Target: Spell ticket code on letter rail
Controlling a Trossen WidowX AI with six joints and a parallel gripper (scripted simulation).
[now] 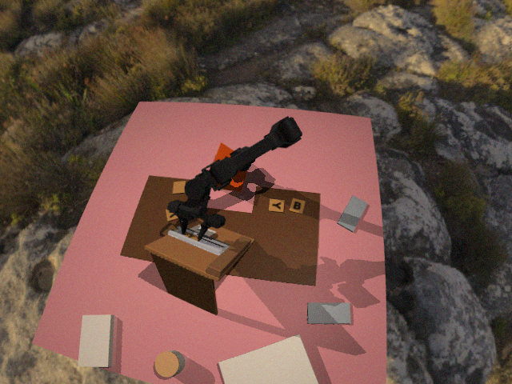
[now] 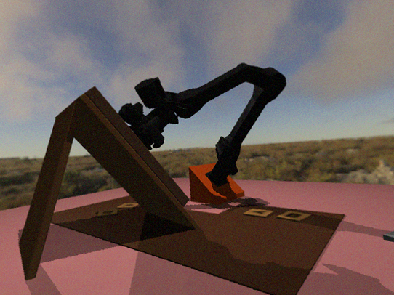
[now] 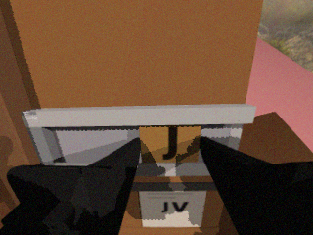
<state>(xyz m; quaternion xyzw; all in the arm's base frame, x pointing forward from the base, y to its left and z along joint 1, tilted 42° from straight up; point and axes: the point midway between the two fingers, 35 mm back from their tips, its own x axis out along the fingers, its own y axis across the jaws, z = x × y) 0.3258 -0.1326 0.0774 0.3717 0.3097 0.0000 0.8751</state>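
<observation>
The tilted board (image 1: 178, 251) (image 2: 124, 154) (image 3: 142, 54) bears the pale rail (image 1: 194, 243) (image 3: 142, 116). The ticket (image 3: 148, 217) below the rail reads "JV". My gripper (image 1: 192, 235) (image 3: 169, 141) is shut on the J tile (image 3: 182, 147), which sits upright in the rail, right of its middle in the wrist view. Bare rail shows on both sides of it, more on the left. A partly hidden tile (image 1: 170, 215), seemingly V, lies behind the board. A tile with no readable letter (image 1: 178, 187) lies farther back. The Y tile (image 1: 273, 210) (image 2: 258, 213) and B tile (image 1: 297, 210) lie right.
A brown mat (image 1: 285, 243) (image 2: 252, 244) lies under the board. An orange wedge (image 1: 222, 153) (image 2: 197, 187) is at the arm's base. Grey blocks (image 1: 354, 213) (image 1: 318, 314) lie at the right. A white box (image 1: 95, 341), a round tan-topped piece (image 1: 166, 363) and a large white block (image 1: 269, 363) are in front.
</observation>
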